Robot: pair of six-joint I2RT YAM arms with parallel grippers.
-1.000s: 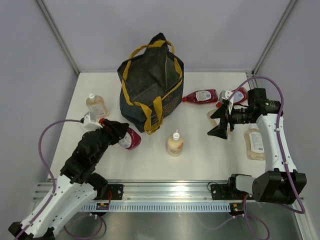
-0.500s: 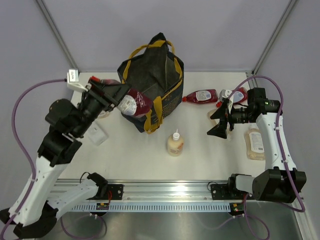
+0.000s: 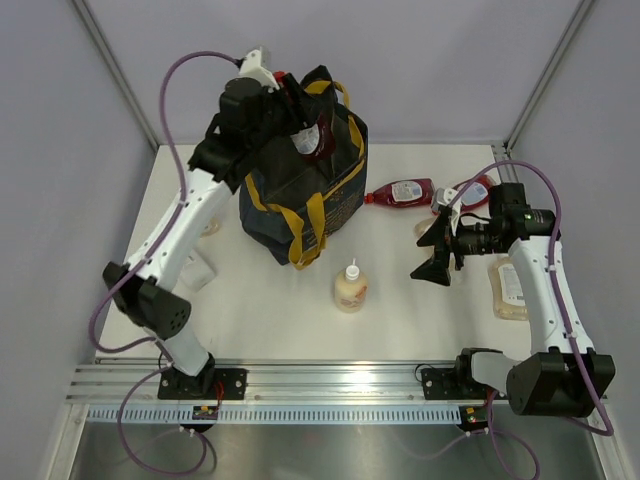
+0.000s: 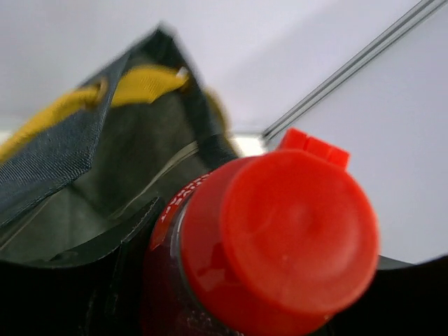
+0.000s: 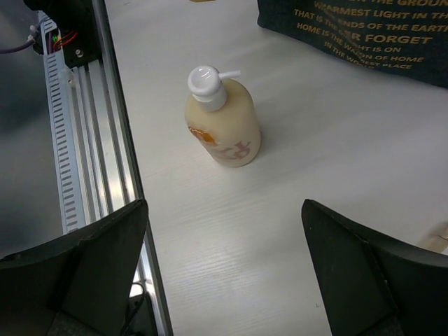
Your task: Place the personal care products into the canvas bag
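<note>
Left hand (image 3: 298,122) grips dark red bottle (image 3: 320,140) over canvas bag (image 3: 300,195), upper centre; lower into mouth before releasing.

Right wrist view, top right: gold capital print on the dark side of the canvas bag (image 5: 364,28), cut off by the frame edge. Readable: "WARMEST LIGHT IN", "ENDS OF THE EARTH", and "FORGET" in bigger letters. Smaller lines sit under that, too fine to be sure of.

Pale bottle (image 5: 222,122), centre left: orange mark on the label, not legible.

Left wrist view: red-capped bottle (image 4: 266,238) has bits of white lettering at the collar, left of the cap, blurred and unreadable.

Top view: the bag print is only a gold patch on the bag's right face. The label on the red bottle (image 3: 405,191) right of the bag is too small to read.
</note>
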